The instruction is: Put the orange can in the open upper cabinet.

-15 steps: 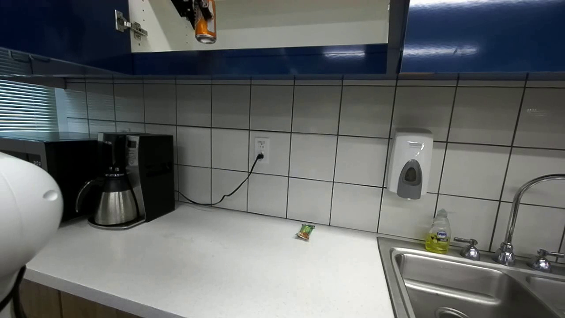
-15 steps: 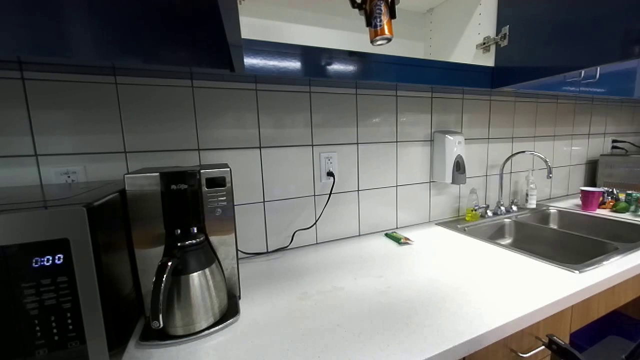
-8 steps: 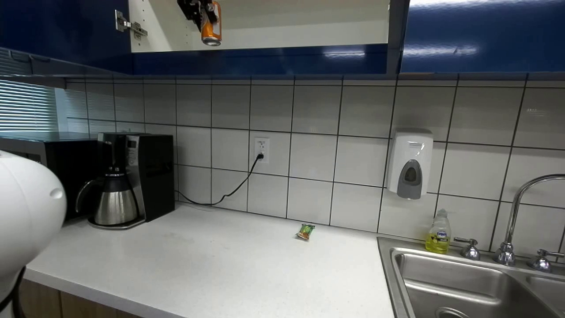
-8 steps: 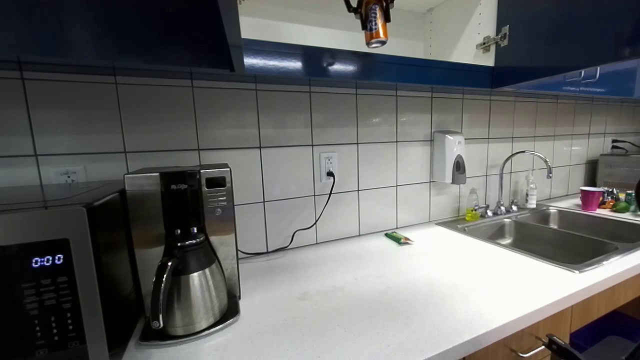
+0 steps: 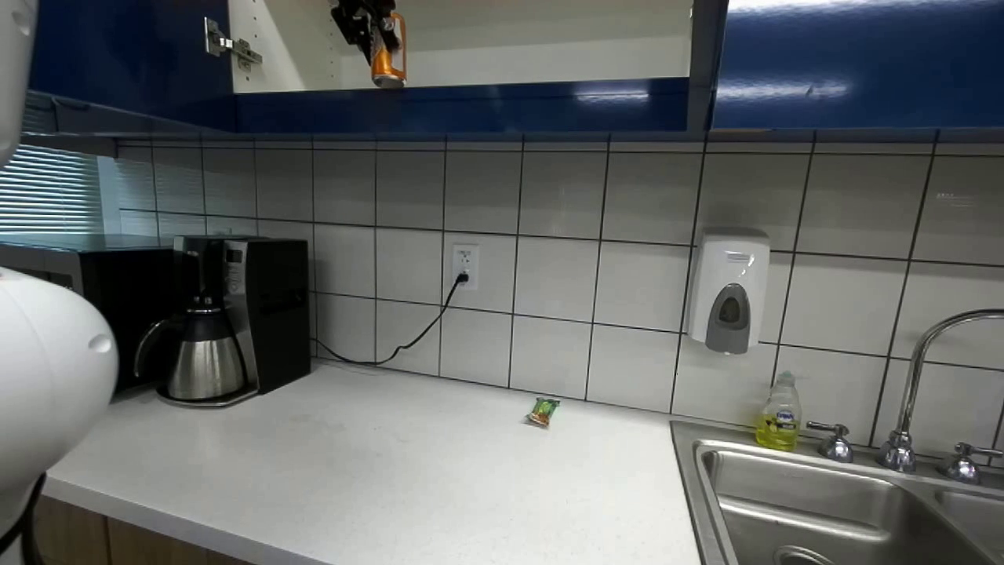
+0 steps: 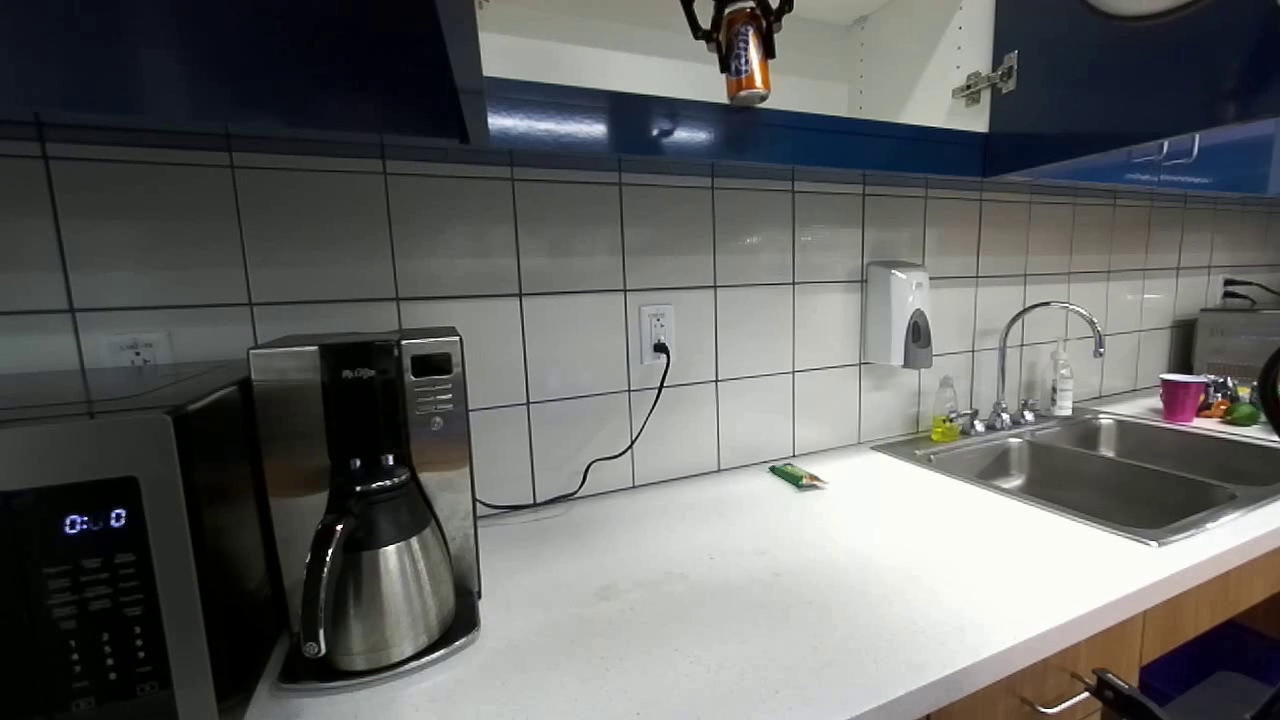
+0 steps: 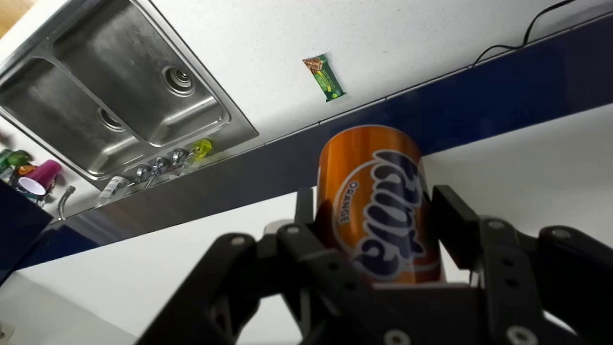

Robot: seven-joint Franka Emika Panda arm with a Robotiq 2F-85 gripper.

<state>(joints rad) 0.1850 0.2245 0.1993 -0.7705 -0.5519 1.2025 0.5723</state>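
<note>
The orange can (image 5: 388, 67) is held upright to slightly tilted at the open upper cabinet (image 5: 541, 59), in front of its pale interior in both exterior views. Its base shows just above the blue bottom rail. My gripper (image 6: 746, 45) is shut around the upper part of the can, which also shows in that exterior view (image 6: 748, 70). In the wrist view the can (image 7: 368, 167) sits between both black fingers (image 7: 376, 211), its base over the blue rail. Its top is hidden by the gripper. I cannot tell how far inside the cabinet it is.
An open blue door (image 5: 133, 63) with a hinge stands beside the opening. Below are a coffee maker (image 6: 365, 500), a microwave (image 6: 110, 560), a green packet (image 6: 797, 475), a soap dispenser (image 6: 897, 315) and a sink (image 6: 1080, 470). A white arm link (image 5: 47, 369) shows at the left.
My gripper and the can have moved lower, rightward in an exterior view and slightly leftward in the opposite one. A white arm part has come into view at the upper left. The can stays gripped.
</note>
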